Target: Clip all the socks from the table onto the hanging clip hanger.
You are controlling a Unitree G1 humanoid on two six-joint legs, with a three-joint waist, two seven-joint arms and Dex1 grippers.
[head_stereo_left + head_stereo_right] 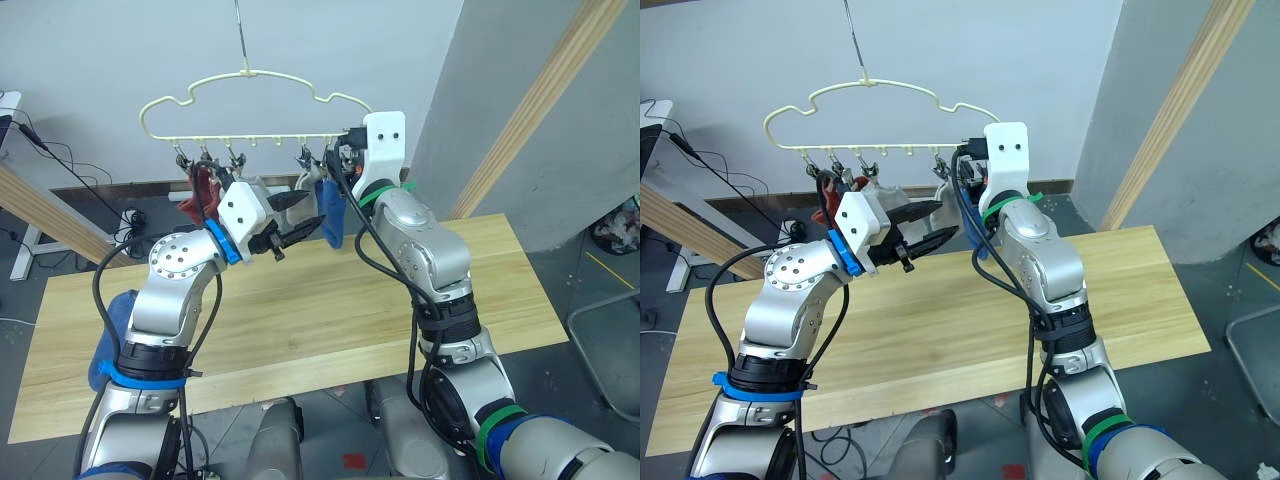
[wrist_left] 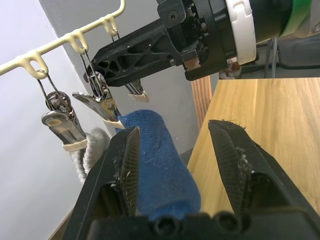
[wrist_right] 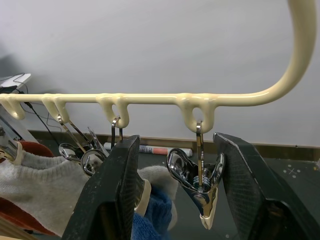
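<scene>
Overhead, both pincers gape: left pincer (image 1: 297,222) beside the blue sock (image 2: 160,165); right pincer (image 3: 172,195) straddling an empty clip (image 3: 197,187).

The 2 eye views look forward and down from the head over the table (image 1: 300,320); both share the clip hanger (image 1: 255,105); each wrist view sits close along its own claw, facing the hanger's clips (image 3: 197,187) from opposite sides.
</scene>
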